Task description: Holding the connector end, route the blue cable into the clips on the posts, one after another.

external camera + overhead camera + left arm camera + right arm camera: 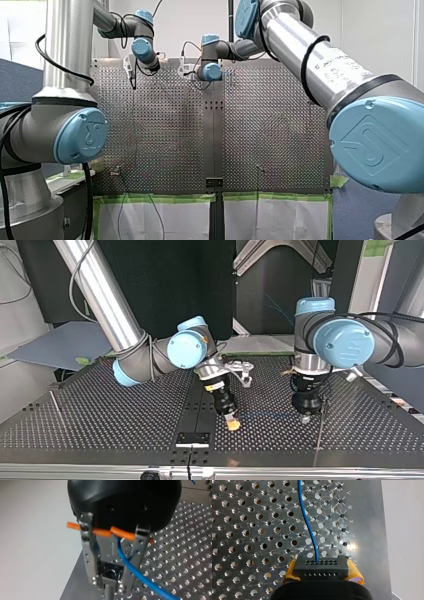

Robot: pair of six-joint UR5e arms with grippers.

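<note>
Front view: both arms reach toward 12 o'clock over the perforated table (165, 125); nothing finer reads.

Top view: my right gripper (232, 423) sits low at centre. The blue cable (270, 415) runs toward 3 o'clock to my left gripper (305, 417), which is the one nearer the thin post (320, 429).

Left wrist view: metal fingers (87, 555) apart, cable passing loose between them, a likely clip (110, 574) below.

Right wrist view: yellow pads (290, 571) clamped on the black connector (320, 567); cable leads straight ahead.
</note>
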